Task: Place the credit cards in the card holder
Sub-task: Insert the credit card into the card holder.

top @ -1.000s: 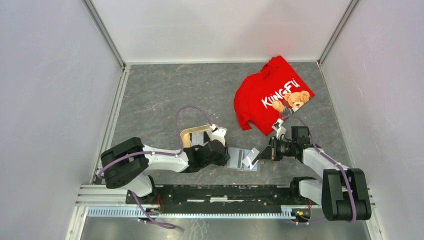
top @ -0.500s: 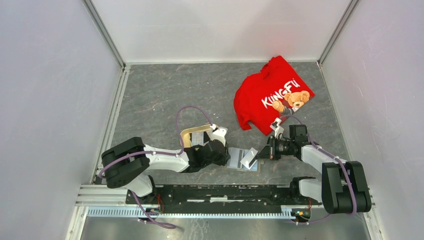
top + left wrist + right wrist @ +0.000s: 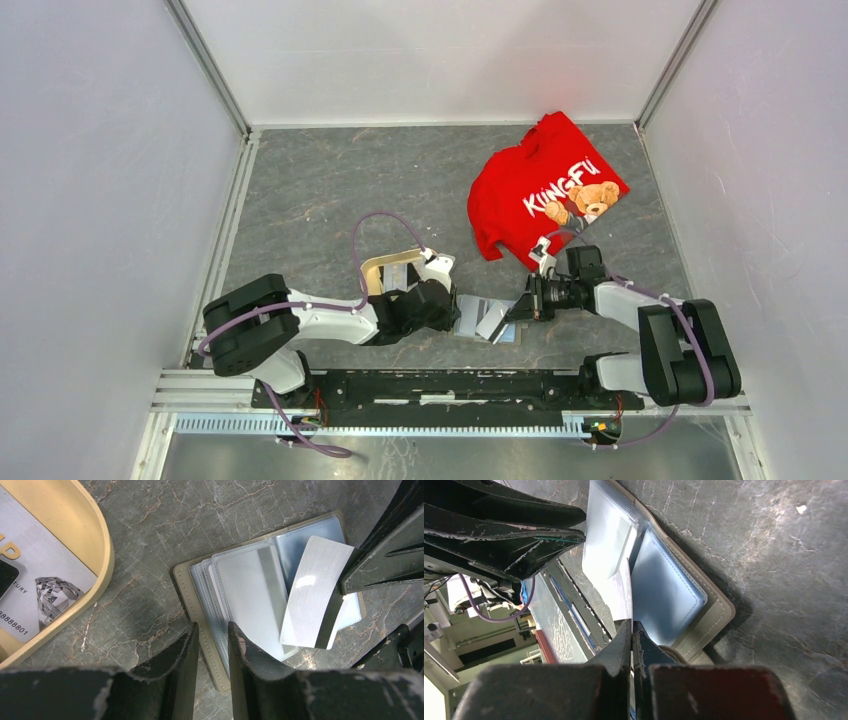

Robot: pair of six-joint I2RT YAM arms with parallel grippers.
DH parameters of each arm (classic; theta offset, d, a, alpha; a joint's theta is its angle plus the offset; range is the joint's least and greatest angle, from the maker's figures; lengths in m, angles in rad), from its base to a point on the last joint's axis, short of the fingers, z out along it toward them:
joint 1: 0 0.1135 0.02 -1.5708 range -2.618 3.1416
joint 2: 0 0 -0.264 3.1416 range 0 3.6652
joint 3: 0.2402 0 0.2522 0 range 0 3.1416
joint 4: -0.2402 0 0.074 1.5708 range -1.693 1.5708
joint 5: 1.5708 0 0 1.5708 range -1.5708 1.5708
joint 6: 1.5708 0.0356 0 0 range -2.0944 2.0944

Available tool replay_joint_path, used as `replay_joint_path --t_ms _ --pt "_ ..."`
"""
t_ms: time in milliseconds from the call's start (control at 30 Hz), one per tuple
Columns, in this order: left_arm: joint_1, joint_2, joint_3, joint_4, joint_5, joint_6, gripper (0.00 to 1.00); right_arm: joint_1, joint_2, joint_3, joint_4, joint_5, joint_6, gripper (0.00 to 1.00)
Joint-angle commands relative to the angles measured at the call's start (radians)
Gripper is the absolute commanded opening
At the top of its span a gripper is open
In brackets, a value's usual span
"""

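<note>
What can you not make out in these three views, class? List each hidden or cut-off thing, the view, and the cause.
- Tray card: left wrist view, print cut off by the frame edge.
- Card holder: top view, the arms cover its ends.
- Held card: right wrist view, edge-on, face unreadable.
- Shirt: underside hidden.

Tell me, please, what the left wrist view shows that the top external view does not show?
Only the left wrist view shows the print on the card in the beige tray, a diamond picture and digits, and the card holder's clear sleeves fanned open. Only the top external view shows the red shirt and both arms whole. Both show the right gripper holding a pale card with a dark stripe over the holder, and the left gripper at its edge.
</note>
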Motion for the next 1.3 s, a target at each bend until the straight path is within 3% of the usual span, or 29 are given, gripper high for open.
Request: replay_joint_path --t_ms 0,667,1267 --pt "-0.003 0.008 -0.016 -0.002 -0.007 0.01 0.34 0.021 0.047 0.042 0.006 0.001 0.004 0.0" --pt "-0.003 -0.036 -0.053 0.061 0.005 0.053 0.34 0.049 0.265 0.17 -0.096 -0.011 -0.057 0.0" --pt "-0.004 -0.072 -0.082 0.129 0.017 0.099 0.35 0.073 0.358 0.241 -0.165 0.017 -0.1 0.01"
